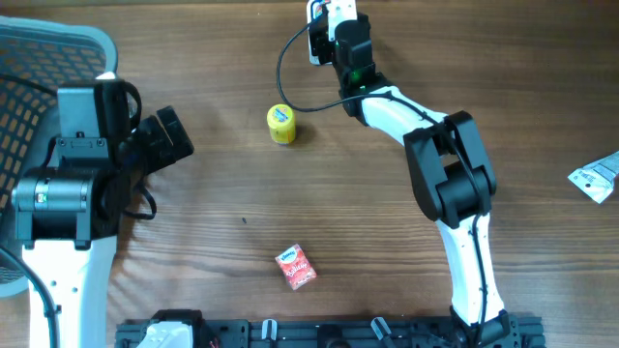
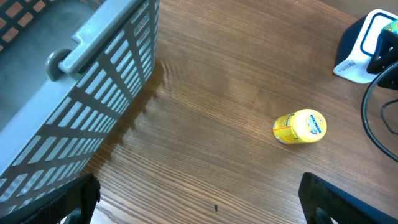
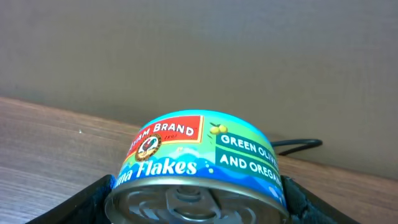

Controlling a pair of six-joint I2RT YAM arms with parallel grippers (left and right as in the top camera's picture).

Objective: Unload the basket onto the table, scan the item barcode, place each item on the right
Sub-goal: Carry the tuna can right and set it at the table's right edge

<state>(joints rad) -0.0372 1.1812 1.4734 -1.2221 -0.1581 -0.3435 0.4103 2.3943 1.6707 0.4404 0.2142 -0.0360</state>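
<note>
Just in front of the arms' base, a small red packet (image 1: pixel 296 268) lies flat and sealed on the wooden desk (image 1: pixel 368 213), well apart from everything else. Farther back on the left, the left tool (image 1: pixel 179 135) hangs released over bare wood, its two fingers spread wide and touching nothing. Beside that arm stands a grey lattice basket (image 1: pixel 68 34). Only its wall, its rim and a patch of mesh floor show, so what it holds cannot be told. Out at the desk's right edge rests a crumpled silver packet (image 1: pixel 600 177). Beyond the left tool, near the middle of the desk, sits a little yellow tin (image 1: pixel 281 124) with its lid on, alone and clear of both arms. Farthest back, the right arm reaches to the desk's far edge, where the right tool (image 3: pixel 199 199) is clenched on the tuna can (image 3: pixel 199 155), one finger pressing each side. The can is closed. Its ridged metal end faces the wrist camera and its blue label reads "Flakes" and "Green Olive". Just beside that tool stands a white and blue device (image 2: pixel 360 50), and a black cable (image 1: pixel 285 68) loops across the wood nearby.
</note>
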